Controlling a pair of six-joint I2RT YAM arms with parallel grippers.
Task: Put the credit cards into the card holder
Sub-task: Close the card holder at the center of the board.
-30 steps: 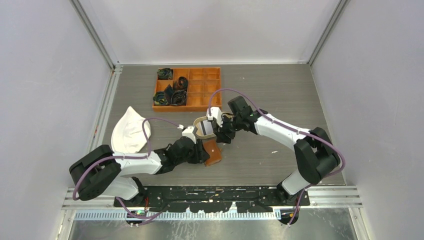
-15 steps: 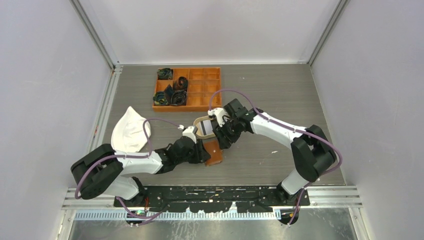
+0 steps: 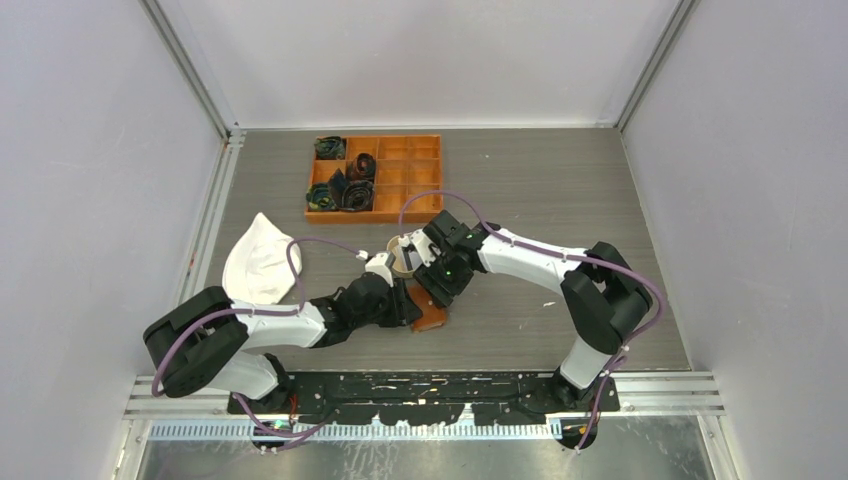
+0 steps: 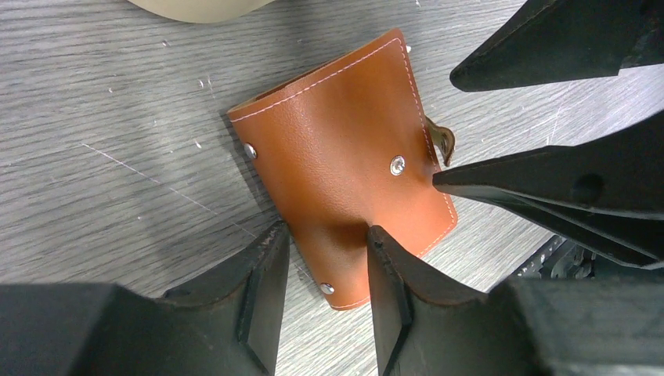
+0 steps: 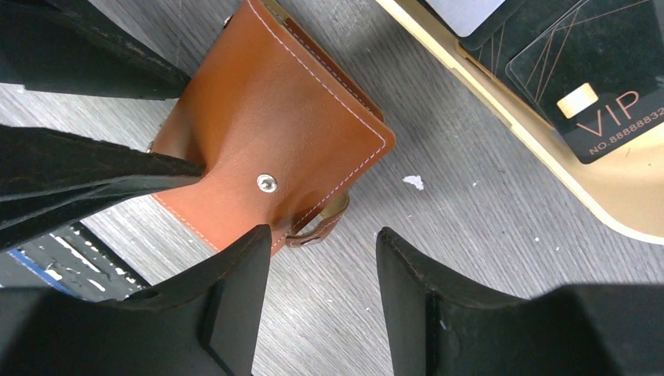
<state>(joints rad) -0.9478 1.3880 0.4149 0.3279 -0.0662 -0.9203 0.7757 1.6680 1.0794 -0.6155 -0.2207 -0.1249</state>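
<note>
The card holder (image 3: 430, 312) is a brown leather wallet that lies closed on the table. It fills the middle of the left wrist view (image 4: 344, 172) and the upper left of the right wrist view (image 5: 266, 141). My left gripper (image 4: 326, 235) is open and low over its near corner, one finger at its edge and one on the leather. My right gripper (image 5: 322, 235) is open at the opposite side, with the snap tab (image 5: 317, 227) between its fingers. At least three credit cards, black ones and a white-grey one (image 5: 462, 12), lie in the beige tray (image 5: 501, 117).
The beige oval tray (image 3: 397, 262) sits just behind the wallet, mostly hidden under the right arm. An orange compartmented box (image 3: 375, 177) with dark items stands farther back. A white curved object (image 3: 257, 262) lies at the left beside the left arm.
My right gripper has moved nearer, from above the tray down to the wallet's tab side, and opened slightly. The left gripper stayed at the wallet.
</note>
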